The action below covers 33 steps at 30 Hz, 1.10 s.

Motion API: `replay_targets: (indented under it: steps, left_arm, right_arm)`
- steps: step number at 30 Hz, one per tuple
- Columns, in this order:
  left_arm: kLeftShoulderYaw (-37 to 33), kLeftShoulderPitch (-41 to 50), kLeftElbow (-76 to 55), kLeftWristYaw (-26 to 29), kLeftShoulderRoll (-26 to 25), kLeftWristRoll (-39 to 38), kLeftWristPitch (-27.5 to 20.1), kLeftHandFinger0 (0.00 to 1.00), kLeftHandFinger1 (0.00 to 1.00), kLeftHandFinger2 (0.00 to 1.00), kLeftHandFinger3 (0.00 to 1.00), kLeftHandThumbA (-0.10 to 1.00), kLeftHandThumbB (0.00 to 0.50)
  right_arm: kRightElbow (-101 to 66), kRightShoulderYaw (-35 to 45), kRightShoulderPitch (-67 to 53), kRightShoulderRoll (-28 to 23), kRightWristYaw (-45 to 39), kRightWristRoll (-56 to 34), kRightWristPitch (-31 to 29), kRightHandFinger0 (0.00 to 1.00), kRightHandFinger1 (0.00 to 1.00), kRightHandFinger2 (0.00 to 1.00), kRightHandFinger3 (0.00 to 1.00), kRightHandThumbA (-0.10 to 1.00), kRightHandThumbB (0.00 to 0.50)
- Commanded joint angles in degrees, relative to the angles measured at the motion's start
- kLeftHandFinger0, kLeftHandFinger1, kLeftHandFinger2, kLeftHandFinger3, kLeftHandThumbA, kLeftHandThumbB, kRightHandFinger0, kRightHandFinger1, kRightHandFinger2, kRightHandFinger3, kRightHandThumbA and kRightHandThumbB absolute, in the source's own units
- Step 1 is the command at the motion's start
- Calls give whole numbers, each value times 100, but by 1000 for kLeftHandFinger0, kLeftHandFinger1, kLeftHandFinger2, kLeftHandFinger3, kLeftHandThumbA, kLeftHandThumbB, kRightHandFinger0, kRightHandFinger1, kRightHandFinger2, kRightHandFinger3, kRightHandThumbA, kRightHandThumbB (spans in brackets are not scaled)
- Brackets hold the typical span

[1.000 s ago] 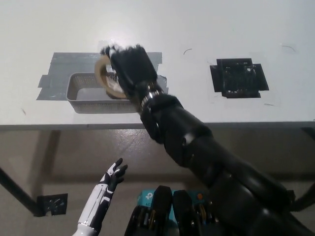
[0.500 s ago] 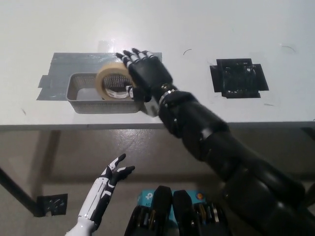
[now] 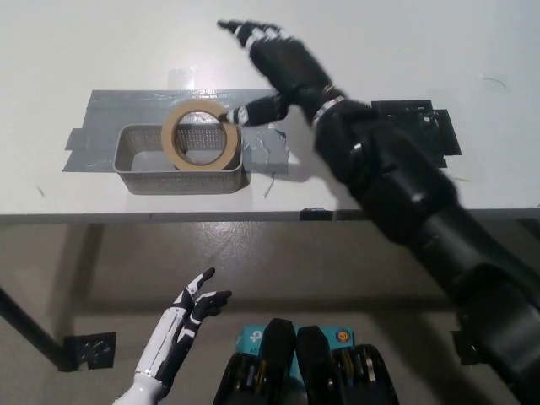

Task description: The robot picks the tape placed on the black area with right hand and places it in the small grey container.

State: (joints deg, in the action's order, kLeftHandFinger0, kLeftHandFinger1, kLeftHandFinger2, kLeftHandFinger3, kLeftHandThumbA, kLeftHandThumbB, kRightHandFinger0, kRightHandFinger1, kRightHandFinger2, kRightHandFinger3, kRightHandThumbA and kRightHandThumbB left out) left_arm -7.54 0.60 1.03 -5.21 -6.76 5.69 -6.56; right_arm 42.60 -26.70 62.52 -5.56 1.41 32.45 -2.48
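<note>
Tape roll (image 3: 200, 136): resting in the small grey basket (image 3: 135, 160), leaning on its right end, ring face tilted up toward me.
Basket: on a grey taped patch (image 3: 114, 110) of the white counter (image 3: 380, 51).
My right robot hand (image 3: 283, 63): released, fingers spread, raised above the counter just right of the basket, clear of the tape.
Black patch (image 3: 439, 126): on the counter, partly behind my right arm.
My left robot hand (image 3: 196, 305): below the counter edge, open, holding nothing.

A white table (image 3: 101, 51) fills the far half of the view, faintly scuffed and brightly lit; its near edge runs left to right; below lies a grey-brown floor (image 3: 354, 278); a dark table leg (image 3: 25, 333) slants at near left.
</note>
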Motion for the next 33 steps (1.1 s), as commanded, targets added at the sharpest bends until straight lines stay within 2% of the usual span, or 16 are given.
replay_targets:
  steps: [1,3,4,6,9,10,11,14,15,16,17,20,23,25,29,33]
  left_arm:
    - [165,-138,-215,-131,-141,-251,-58,853,856,870,1000,920,147]
    - [217,-147,-210,-81,-137,-258,-63,887,923,945,1000,933,142]
    - [252,-149,-186,-36,-136,-248,-107,1000,1000,1000,1000,947,131]
    - [293,-117,-173,5,-151,-241,-181,1000,1000,1000,1000,971,140]
    - [338,-51,-146,51,-113,-279,-176,1000,1000,1000,1000,1000,145]
    - [347,-47,-129,46,-116,-299,-211,1000,1000,1000,1000,1000,145]
    - [367,-60,-108,20,-115,-368,-218,1000,1000,1000,1000,1000,158]
    - [375,-27,-104,-35,-82,-491,-203,1000,1000,1000,1000,1000,175]
    - [371,-14,-61,-37,-44,-528,-242,1000,1000,1000,1000,1000,183]
    - [378,12,-54,-64,-36,-587,-235,1000,1000,1000,1000,1000,172]
    - [390,45,-59,-69,-39,-608,-236,1000,1000,1000,1000,1000,173]
    - [408,133,-107,-79,-26,-640,-195,1000,1000,1000,1000,1000,182]
    - [419,64,-84,-71,3,-603,-193,1000,1000,1000,1000,1000,189]
    - [413,-28,-22,-54,11,-514,-246,1000,1000,1000,1000,1000,195]
    - [495,-180,-41,-21,-30,-517,-268,1000,1000,1000,1000,1000,163]
    - [524,-292,-92,-25,17,-539,-160,1000,1000,1000,1000,1000,196]
  right_arm:
    - [-5009,1886,-150,-1484,-2186,-3490,1870,1000,1000,1000,1000,1000,489]
    - [-5578,2203,-484,-1512,-1873,-3719,1982,1000,1000,1000,1000,1000,453]
    - [-6096,2438,-951,-1597,-1604,-3905,1958,1000,1000,1000,1000,1000,410]
    - [-6686,2651,-1767,-1730,-1294,-4001,1755,1000,1000,1000,1000,1000,377]
    - [-7433,2863,-3178,-1842,-884,-4049,1431,1000,1000,1000,1000,1000,385]
    - [-7474,2875,-3484,-1857,-810,-4113,1236,1000,1000,1000,1000,1000,353]
    - [-7541,2909,-3960,-1758,-634,-4098,1057,1000,1000,1000,1000,1000,343]
    - [-7593,2937,-4792,-1418,-339,-4167,869,1000,1000,1000,1000,1000,357]
    - [-7385,2808,-5341,-1172,-187,-4078,451,1000,1000,1000,1000,1000,345]
    - [-7268,2729,-5561,-1038,-154,-4074,306,1000,1000,1000,1000,1000,331]
    - [-7233,2701,-5630,-980,-169,-4082,279,1000,1000,1000,1000,1000,326]
    - [-6658,2428,-6085,-669,-190,-3834,-243,1000,1000,1000,1000,1000,269]
    - [-6042,2311,-6248,-541,-398,-3769,-473,1000,1000,1000,1000,1000,266]
    - [-5436,2286,-6248,-455,-530,-3709,-623,1000,1000,1000,1000,1000,237]
    - [-4124,2407,-5884,-265,-569,-3546,-889,1000,1000,1000,1000,1000,252]
    - [-3674,2628,-5749,-237,-666,-3675,-789,1000,1000,1000,1000,1000,263]
